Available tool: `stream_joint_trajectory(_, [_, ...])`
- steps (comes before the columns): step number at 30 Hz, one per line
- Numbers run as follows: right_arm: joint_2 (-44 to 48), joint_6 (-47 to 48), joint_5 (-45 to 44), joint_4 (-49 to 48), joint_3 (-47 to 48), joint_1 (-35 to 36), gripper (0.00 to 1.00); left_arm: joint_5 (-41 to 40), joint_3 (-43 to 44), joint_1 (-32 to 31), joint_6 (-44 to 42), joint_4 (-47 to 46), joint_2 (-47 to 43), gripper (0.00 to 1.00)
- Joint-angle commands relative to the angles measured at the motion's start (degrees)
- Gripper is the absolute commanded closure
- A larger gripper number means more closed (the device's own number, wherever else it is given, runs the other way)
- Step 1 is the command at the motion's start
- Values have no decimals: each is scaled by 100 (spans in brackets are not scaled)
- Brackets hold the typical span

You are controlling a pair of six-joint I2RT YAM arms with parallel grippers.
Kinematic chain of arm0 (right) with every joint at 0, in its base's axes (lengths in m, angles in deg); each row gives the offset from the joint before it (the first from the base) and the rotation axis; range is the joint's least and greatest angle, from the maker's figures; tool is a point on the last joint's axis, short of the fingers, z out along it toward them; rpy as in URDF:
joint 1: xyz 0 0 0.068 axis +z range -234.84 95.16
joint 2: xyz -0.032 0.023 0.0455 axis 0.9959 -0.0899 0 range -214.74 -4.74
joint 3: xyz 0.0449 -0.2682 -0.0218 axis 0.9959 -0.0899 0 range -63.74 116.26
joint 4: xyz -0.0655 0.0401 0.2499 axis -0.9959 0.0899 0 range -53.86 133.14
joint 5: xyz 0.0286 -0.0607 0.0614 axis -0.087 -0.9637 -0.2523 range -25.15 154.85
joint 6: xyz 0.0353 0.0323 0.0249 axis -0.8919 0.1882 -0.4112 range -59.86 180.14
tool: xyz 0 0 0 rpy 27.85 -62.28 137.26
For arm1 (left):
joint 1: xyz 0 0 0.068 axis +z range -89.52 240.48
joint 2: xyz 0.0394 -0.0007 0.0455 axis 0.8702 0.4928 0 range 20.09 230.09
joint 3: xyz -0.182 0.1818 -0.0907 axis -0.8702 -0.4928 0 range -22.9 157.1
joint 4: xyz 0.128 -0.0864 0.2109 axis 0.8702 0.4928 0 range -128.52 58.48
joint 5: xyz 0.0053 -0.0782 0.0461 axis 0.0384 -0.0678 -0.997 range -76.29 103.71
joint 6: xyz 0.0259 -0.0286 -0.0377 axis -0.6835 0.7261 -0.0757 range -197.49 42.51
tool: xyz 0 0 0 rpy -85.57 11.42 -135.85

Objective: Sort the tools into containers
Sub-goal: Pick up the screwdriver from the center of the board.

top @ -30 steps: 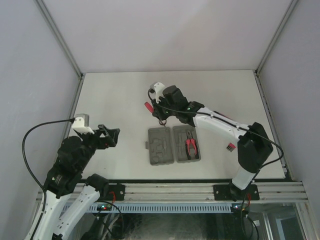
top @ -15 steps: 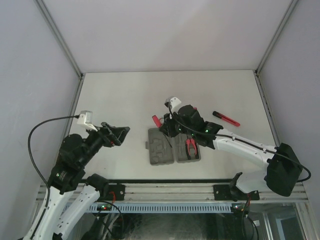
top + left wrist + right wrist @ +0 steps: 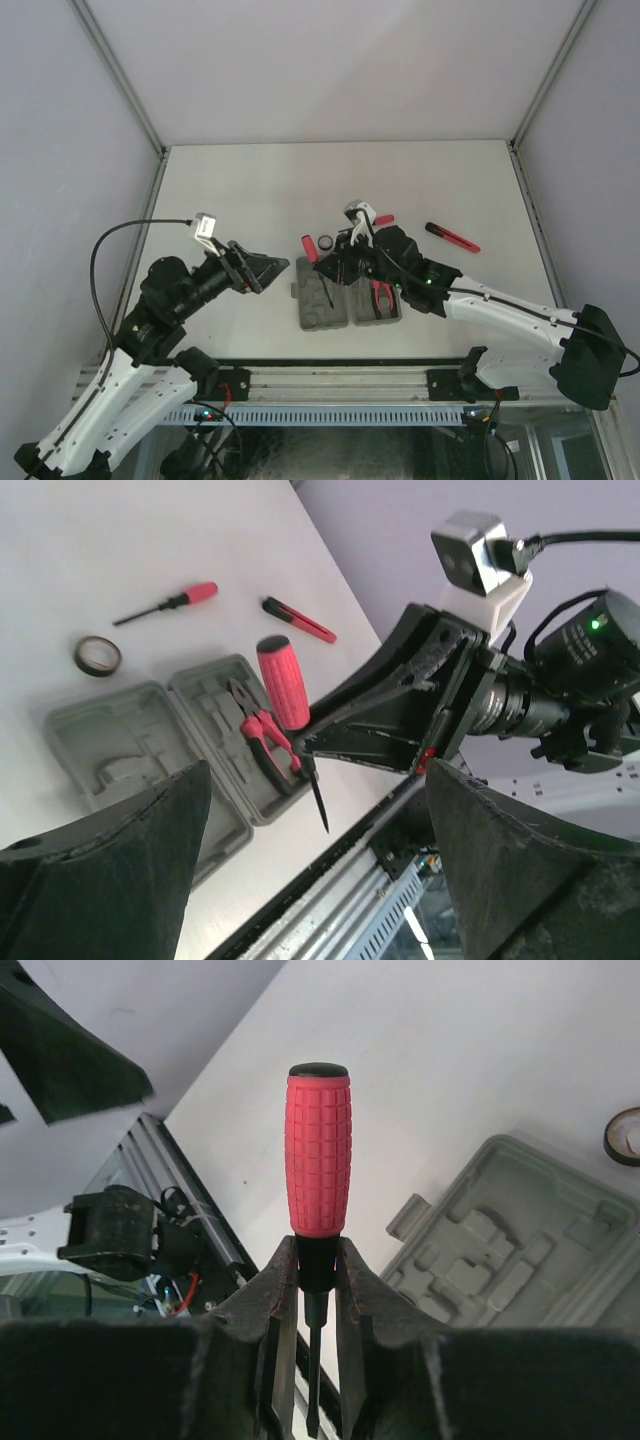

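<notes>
The left gripper (image 3: 264, 270) hovers empty with its fingers spread, just left of the open grey case (image 3: 322, 305). Above the case's left half, the right gripper (image 3: 326, 266) pinches a fat red-handled screwdriver (image 3: 318, 1150) by its black collar, blade down. Its arm partly covers the right half, where red-handled pliers (image 3: 381, 292) lie. Behind the case are a black ring (image 3: 327, 244), a slim screwdriver (image 3: 381, 220) and a red-black stick tool (image 3: 452, 237). The left gripper has moved nearer the case than half a second ago.

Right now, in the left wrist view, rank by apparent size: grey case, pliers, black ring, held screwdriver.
1. grey case, clearly the largest.
2. held screwdriver and pliers: similar length. The screwdriver, in the right end effector, is probably nearer the camera, so they are left unranked.
3. black ring, the smallest.
</notes>
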Motion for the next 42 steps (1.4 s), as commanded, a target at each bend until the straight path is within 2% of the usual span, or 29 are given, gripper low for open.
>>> stream_joint_trajectory(1, [245, -329, 120, -593, 19, 77, 100, -258, -100, -507, 247, -578, 173, 10])
stream_joint_trajectory(8, [162, -458, 595, -1082, 17, 106, 100, -449, -88, -879, 229, -815, 300, 8])
stream_joint_trajectory(34, [96, -345, 802, -1418, 152, 323, 100, -398, -285, -995, 262, -1157, 283, 7])
stream_joint_trajectory(42, [4, -299, 958, -1511, 170, 399, 100, -688, -352, -1041, 291, -1179, 181, 18])
